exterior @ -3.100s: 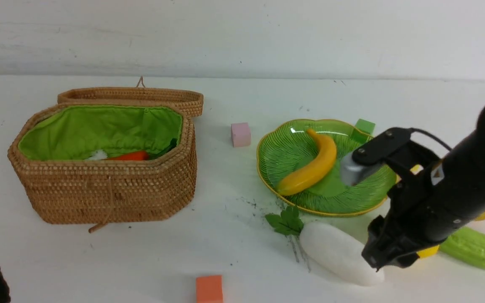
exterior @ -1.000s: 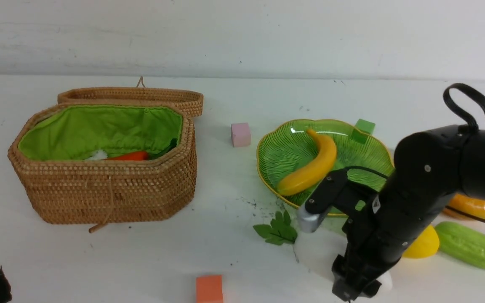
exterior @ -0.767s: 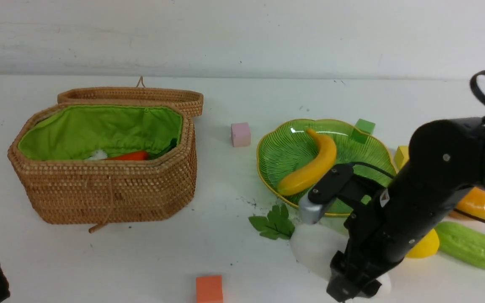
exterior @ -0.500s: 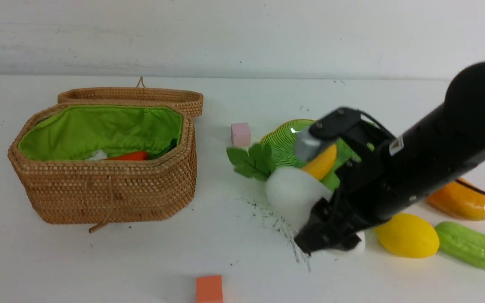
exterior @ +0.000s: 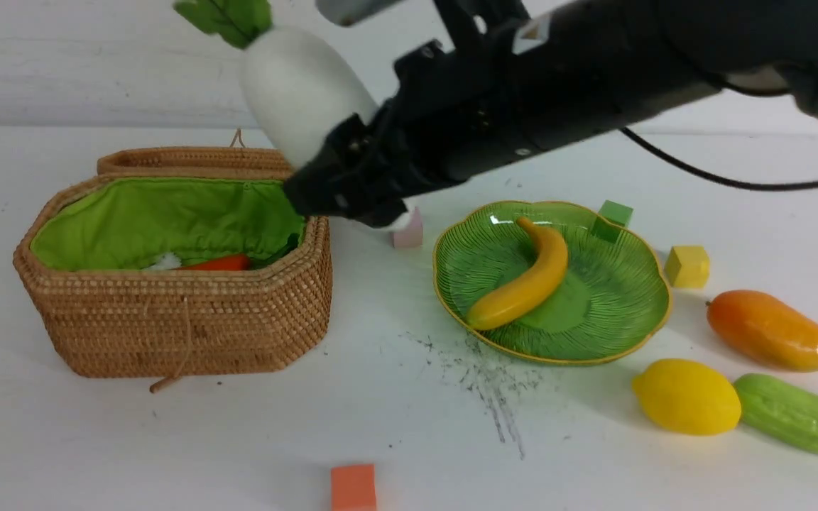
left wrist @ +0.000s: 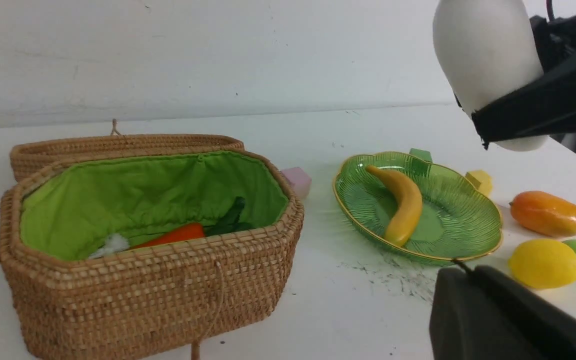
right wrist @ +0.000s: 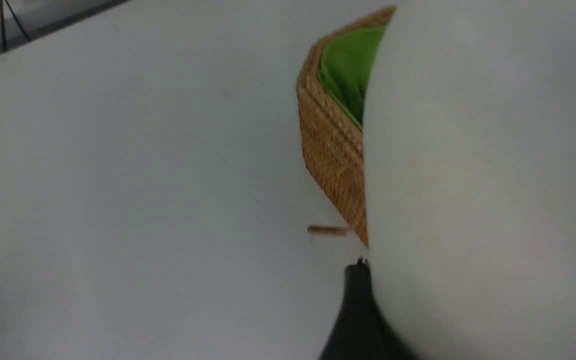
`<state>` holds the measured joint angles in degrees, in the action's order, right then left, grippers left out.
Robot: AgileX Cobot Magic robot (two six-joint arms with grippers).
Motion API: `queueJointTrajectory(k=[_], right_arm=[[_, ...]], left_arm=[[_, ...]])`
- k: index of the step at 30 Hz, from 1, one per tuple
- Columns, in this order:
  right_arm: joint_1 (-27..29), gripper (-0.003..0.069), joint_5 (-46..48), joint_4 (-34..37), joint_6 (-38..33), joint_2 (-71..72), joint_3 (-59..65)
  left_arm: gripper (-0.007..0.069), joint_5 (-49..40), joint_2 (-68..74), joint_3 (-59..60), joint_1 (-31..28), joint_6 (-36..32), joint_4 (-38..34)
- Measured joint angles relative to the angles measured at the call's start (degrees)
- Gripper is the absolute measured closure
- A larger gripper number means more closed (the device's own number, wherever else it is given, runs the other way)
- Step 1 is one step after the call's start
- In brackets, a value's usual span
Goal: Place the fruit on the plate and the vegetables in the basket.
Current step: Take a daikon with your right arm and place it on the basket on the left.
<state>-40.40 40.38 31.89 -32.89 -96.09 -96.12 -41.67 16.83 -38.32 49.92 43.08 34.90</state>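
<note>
Holding the white radish by its blunt lower end, the right end effector has its jaws spread wide around that thick body and clamped on it. The vegetable hangs in the air, tilted, leaves uppermost, above the right end of the basket as the front view shows it (how far over the opening it truly sits I cannot tell from that angle). The left end effector, only a dark bulk at the edge of its own camera, is closed with nothing in it. Inside the basket the carrot lies on the green lining. The banana is on the plate, while the lemon, mango and gourd wait on the bench to its right. The step in hand looks to be the drop into the basket. To do it well I would bring the radish over the middle of the lining, not the rim, with its length along the basket's long side beside the carrot. Because the grip is at one end, the free end may swing, so a slow descent suits. Lower until the leaves are below the wicker rim, then open the jaws. A release from high up risks a bounce off the rim or the lid behind.
</note>
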Motion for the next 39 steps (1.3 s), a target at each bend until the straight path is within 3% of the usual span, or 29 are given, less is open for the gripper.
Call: queueJointTrajectory(k=[12,20,31,39], right_arm=[[-1.7,0.0151,-1.5,2.6,0.0,-14.6,-18.0],[-2.1,0.0151,-2.0,2.9,-0.1,-18.6,-21.9],[-2.1,0.0151,-14.7,5.2,-7.7,-25.8,-22.2],[-2.1,0.0151,-22.0,5.9,-9.0,-29.7,-22.2]], left_arm=[[0.0634,-4.3,0.0,0.0,0.0,2.6,5.1],[0.0634,-4.8,0.0,0.0,0.0,3.5,6.5],[0.0634,-5.3,0.0,0.0,0.0,5.1,9.7],[0.0633,-5.3,0.0,0.0,0.0,6.3,10.3]])
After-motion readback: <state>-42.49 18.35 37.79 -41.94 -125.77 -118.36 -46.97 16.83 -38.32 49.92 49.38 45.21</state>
